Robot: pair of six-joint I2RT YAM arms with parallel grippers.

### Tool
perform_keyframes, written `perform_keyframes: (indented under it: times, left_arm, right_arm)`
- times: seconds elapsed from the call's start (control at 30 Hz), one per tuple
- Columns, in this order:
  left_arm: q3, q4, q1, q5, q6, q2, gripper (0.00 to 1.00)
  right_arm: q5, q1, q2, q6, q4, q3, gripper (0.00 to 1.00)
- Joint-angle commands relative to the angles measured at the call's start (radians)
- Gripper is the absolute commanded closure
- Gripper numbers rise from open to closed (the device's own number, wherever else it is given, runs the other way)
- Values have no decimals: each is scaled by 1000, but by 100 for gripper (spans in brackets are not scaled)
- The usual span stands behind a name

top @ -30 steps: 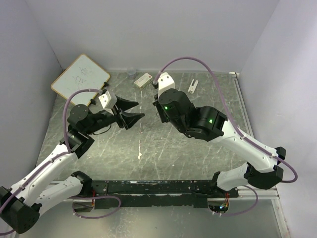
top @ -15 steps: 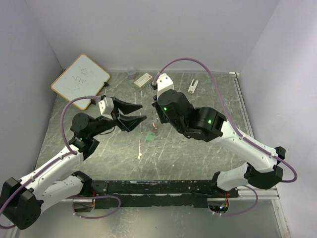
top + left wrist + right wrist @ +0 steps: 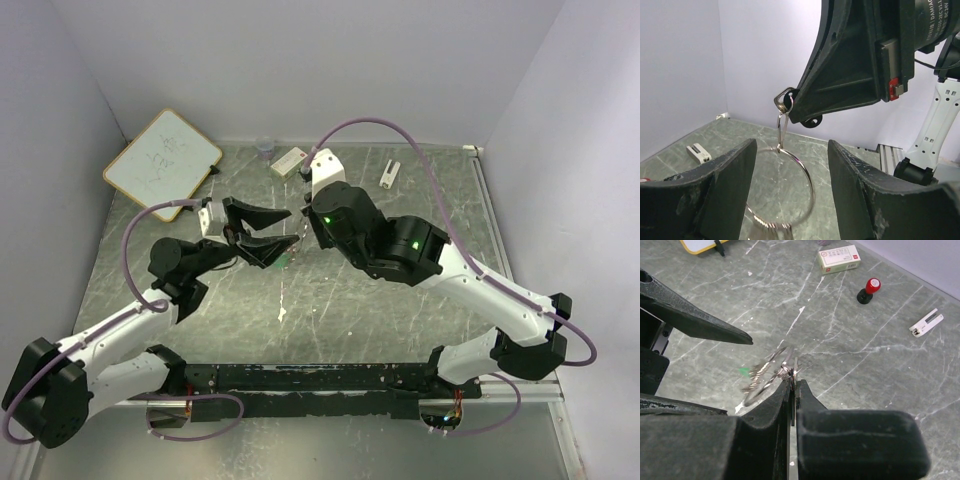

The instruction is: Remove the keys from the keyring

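Right gripper point(image 3: 794, 385) jaws are pressed together on one edge of the keyring point(image 3: 771, 371), which shows blurred. The keys point(image 3: 754, 381) bunch at its other end, one with a green head. Left gripper point(image 3: 742, 376) jaws stand apart just short of the ring and keys; a small box point(image 3: 839, 259), red-and-black knob point(image 3: 868, 290) and white clip point(image 3: 926, 322) lie on the table point(image 3: 850, 355) beyond.

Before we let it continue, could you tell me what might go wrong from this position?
1. The right gripper pinches the keyring only by its small top link; a tug could slip it free.
2. The keys look blurred, probably swinging, so the open left gripper facing the ring may close off-target.
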Motion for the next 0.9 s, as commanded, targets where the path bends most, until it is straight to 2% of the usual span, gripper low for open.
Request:
perform_keyframes:
  times: [0.0, 0.3, 0.43, 0.87]
  left_arm:
    - [-7, 121, -19, 14, -11, 35, 30]
    - [-19, 188, -72, -21, 15, 108, 30]
    - [14, 156, -116, -55, 80, 139, 30]
    - [17, 124, -209, -331, 203, 138, 29]
  right_arm:
    - [19, 6, 1, -13, 43, 2, 100]
    - [19, 8, -1, -10, 52, 1, 100]
    - [16, 9, 8, -12, 53, 6, 100]
    - [12, 11, 20, -19, 66, 4, 100]
